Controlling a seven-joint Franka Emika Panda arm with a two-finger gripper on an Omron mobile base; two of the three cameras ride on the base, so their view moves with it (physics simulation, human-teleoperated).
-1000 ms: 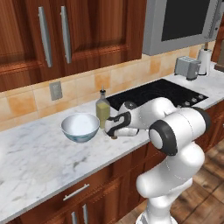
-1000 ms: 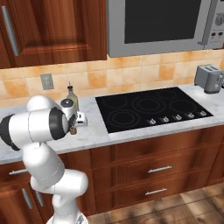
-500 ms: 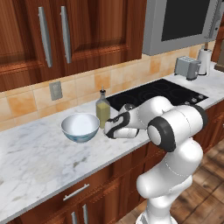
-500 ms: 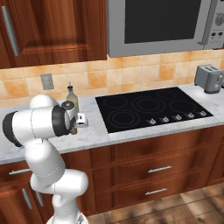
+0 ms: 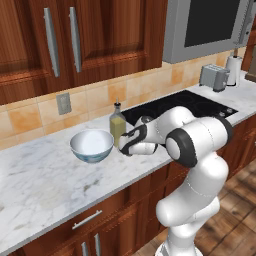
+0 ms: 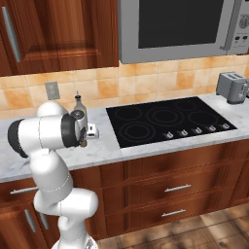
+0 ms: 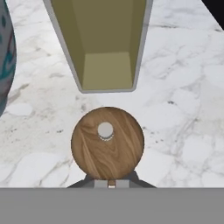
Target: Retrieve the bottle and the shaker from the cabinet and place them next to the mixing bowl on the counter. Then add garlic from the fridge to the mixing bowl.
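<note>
The gripper (image 7: 111, 183) is pinched on the shaker (image 7: 107, 143) — a round wood-grained top with a small silver knob, seen end-on in the hand view, with the finger tips almost hidden under it at 6 o'clock. Whether the shaker rests on the counter (image 7: 183, 113) or hangs just above it cannot be told.

Just beyond it at 12 o'clock stands the bottle (image 7: 97, 43), its square glass walls holding yellow-olive liquid; a narrow strip of marble separates the two. At 9 o'clock the curved wall of the mixing bowl (image 7: 5, 57) shows at the frame edge.

In the left base view the bottle (image 5: 117, 126) stands just beside the mixing bowl (image 5: 92, 146), at the bowl's 3 o'clock — the bowl's pale inside looks empty. The gripper (image 5: 123, 145) sits low by the bottle's base. Bare marble (image 5: 45, 185) runs wide toward 8 o'clock; at 2 o'clock lies the black cooktop (image 5: 175, 106), with a toaster (image 5: 213, 77) well apart.
</note>
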